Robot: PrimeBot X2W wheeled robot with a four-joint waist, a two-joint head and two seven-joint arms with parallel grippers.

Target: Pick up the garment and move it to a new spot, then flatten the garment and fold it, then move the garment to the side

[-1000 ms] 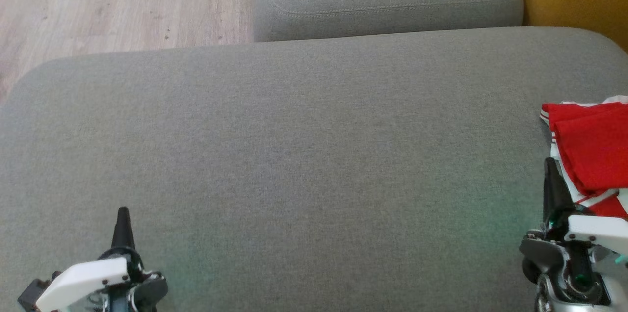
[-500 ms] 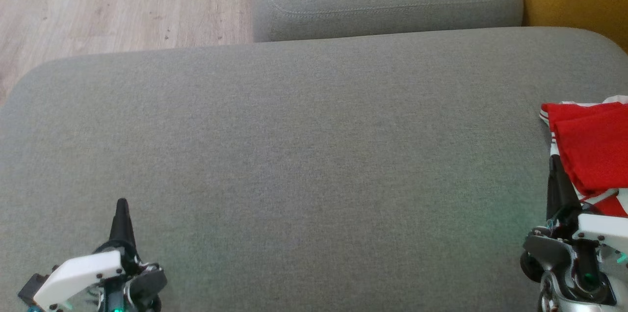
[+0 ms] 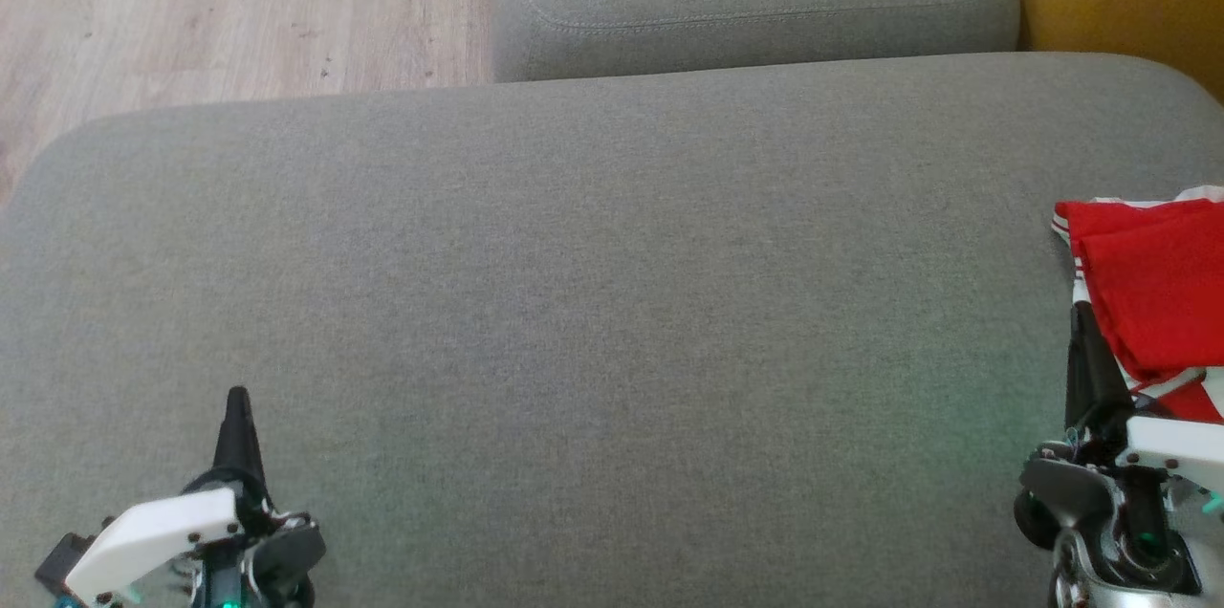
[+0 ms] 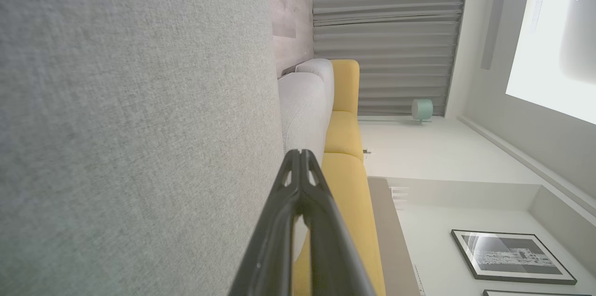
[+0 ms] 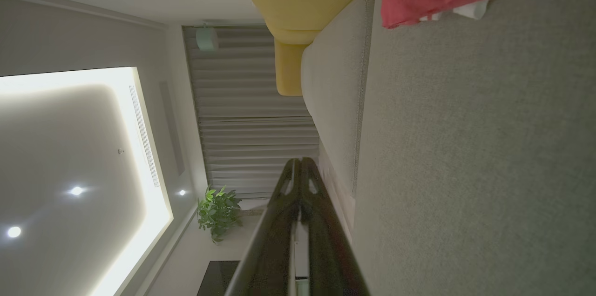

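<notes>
Red garment point(image 3: 1152, 288) lies just fwd-right of right gripper point(image 3: 1081, 321), pinched closed, empty; left gripper point(image 3: 236, 402) same, well apart.

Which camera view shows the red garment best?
The head view: the folded red garment lies on the grey cushion, its white-striped trim visible. The right wrist view catches one corner; the left wrist view faces along the cushion.
</notes>
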